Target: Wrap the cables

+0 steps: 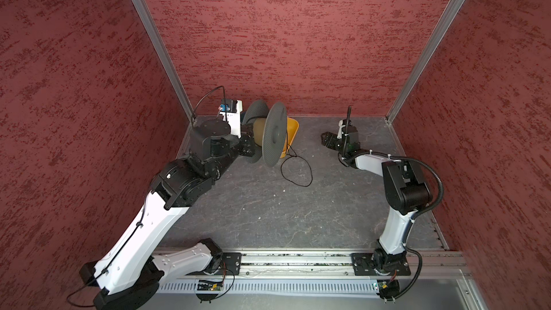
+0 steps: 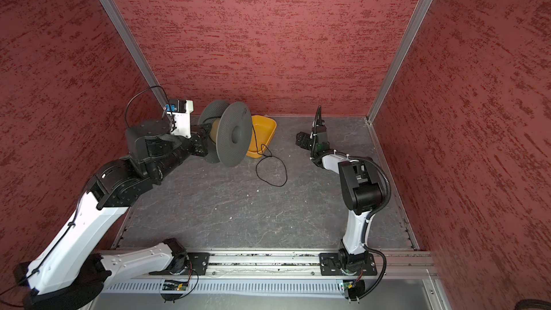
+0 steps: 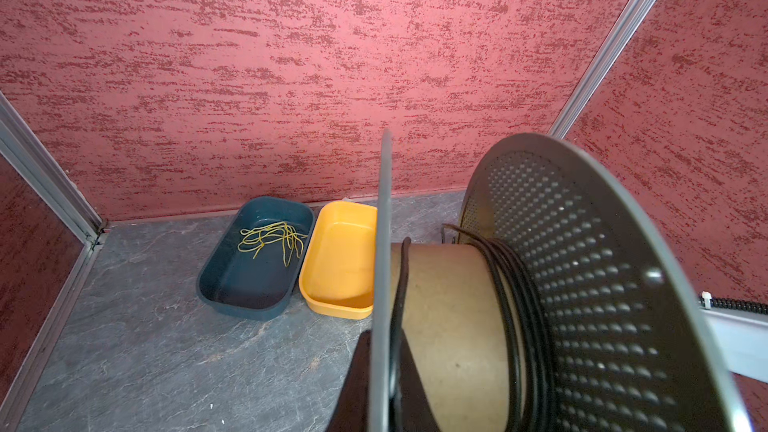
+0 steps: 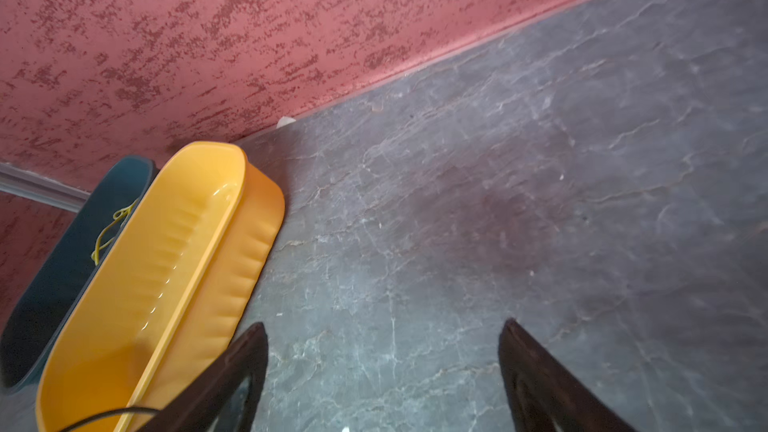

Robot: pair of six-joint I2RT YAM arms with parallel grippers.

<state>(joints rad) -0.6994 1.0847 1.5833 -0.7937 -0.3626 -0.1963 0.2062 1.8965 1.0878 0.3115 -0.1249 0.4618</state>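
My worry: the thin black cable [image 3: 532, 326] has only a few loose turns on the cardboard core of the grey perforated plastic spool [image 1: 275, 135]. The rest trails past the rim of the yellow plastic tray [image 4: 249, 251] into a slack loop on the grey stone-patterned table [image 1: 268, 219]. Without tension, turns could slip, or the cord could catch on the tray. My left gripper [image 1: 248, 144] is clamped tight on the spool's flange. My right gripper [image 4: 384, 326] gapes wide, empty, well apart from the loop.

Rough red-mottled walls [image 1: 283, 40] close in left, right and far, joined by aluminium corner posts [image 1: 155, 43]; the floor [image 1: 268, 210] is grey veined slate, evenly lit.
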